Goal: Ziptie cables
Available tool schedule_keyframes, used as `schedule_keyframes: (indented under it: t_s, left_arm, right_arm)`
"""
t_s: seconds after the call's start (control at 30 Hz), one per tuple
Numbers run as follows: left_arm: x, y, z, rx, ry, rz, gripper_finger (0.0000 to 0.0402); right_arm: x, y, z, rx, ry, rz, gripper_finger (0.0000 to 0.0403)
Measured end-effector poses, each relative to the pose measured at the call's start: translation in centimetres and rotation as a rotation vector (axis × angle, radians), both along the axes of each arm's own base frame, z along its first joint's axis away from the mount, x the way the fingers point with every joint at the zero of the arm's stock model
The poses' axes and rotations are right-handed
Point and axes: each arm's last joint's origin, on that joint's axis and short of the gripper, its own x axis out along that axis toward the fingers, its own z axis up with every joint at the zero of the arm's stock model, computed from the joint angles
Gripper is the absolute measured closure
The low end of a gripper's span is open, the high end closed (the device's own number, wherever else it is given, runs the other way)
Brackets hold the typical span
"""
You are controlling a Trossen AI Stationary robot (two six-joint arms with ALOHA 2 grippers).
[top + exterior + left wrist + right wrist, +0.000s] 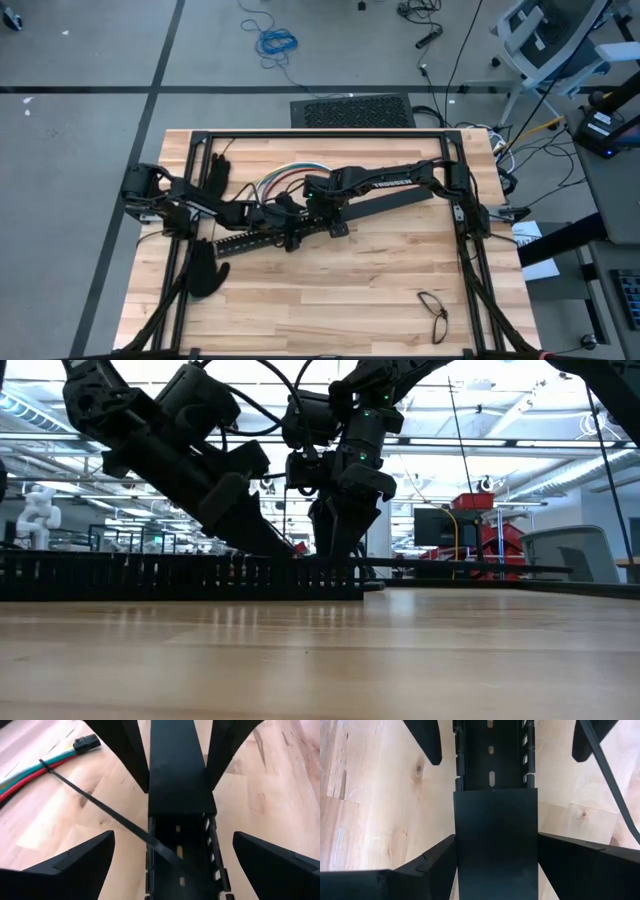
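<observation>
A long black slotted bar [385,203] lies slantwise across the middle of the table, part of it closed by a smooth cover [175,775]. My right gripper [496,839] stands steeply over it, shut on the covered part. Facing it, my left gripper [174,837] is wide open, one finger on either side of the slotted part [180,865] without touching it. The cables [27,775], red, green and blue, lie in a loop [285,180] just beyond the bar. A thin dark ziptie [100,802] circles them, its free end resting on the bar. My right gripper pinches the bar's smooth covered part by its two long sides [462,857] between its two fingers [127,755]. The fingers come from above, pointing steeply down, and stand across the bar. The bar lies flat along the table [180,575].
Two black gloves [215,175] [205,270] lie at the table's left. A pair of eyeglasses [432,312] lies near the front right. A black frame [320,133] borders the table top. Bare wood [330,300] stretches along the near side.
</observation>
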Motion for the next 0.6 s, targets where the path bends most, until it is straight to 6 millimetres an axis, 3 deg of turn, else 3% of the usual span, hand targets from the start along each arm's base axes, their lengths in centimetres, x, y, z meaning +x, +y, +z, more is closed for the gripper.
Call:
schedule_keyframes:
  t_s: [0.6]
  left_arm:
    - [0.35, 0.16, -0.65, -0.005, -0.010, 0.010, 0.0002]
  right_arm:
    - [0.02, 0.00, 0.00, 0.005, -0.001, -0.015, 0.0158]
